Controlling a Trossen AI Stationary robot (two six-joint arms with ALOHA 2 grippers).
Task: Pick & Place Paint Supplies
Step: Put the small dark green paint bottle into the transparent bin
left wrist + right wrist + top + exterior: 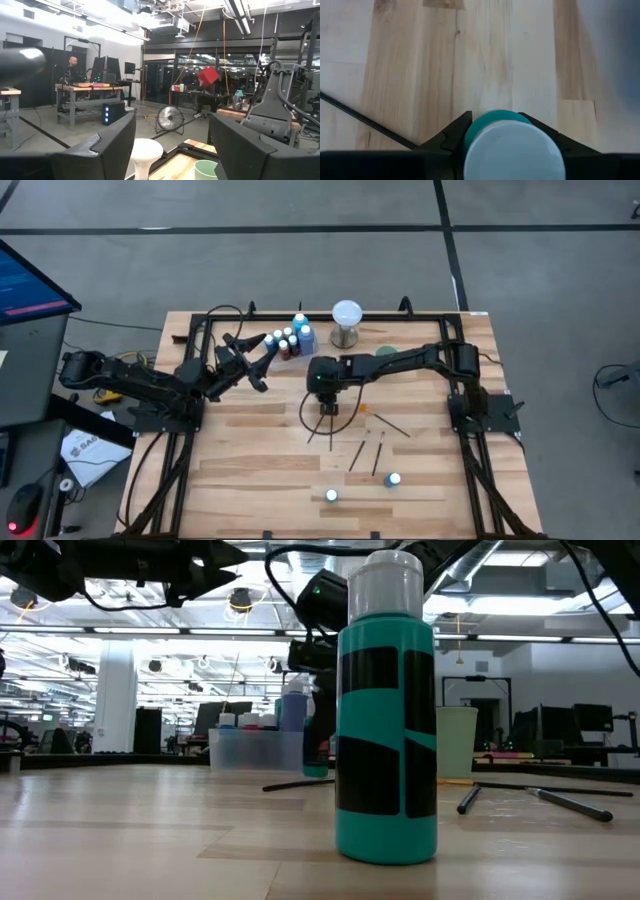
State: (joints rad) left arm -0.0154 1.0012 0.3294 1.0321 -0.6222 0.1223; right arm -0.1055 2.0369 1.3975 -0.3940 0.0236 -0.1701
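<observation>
the right hand (327, 408) points straight down over the middle of the surface (250, 470), and its wrist view shows its 2 fingers pressed against the sides of a green bottle (512, 145) with a white cap. it is grasping that bottle, upright, probably so the cap stays on top and the bottle can be set down standing. whether the bottle rests on the wood or hangs just above it cannot be told.

the left hand (262, 352) hovers with its fingers spread and nothing between them, near the clear bin (258, 748) at the back of the surface. the bin already holds a cluster of bottles (290, 340), so it looks like the collecting place.

2 more bottles (362, 487) stand well apart near the front edge; one of them, green with black patches (386, 715), fills the low view. thin brushes (368, 448) lie scattered flat on the wood just beside the right hand. a white globe lamp (346, 320) and a pale green cup (206, 170) stand near the back edge.

the surface is pale wooden planks inside a black frame. beyond it is a large workshop with benches, a floor fan (169, 119) and a person (71, 70) seated far off.
</observation>
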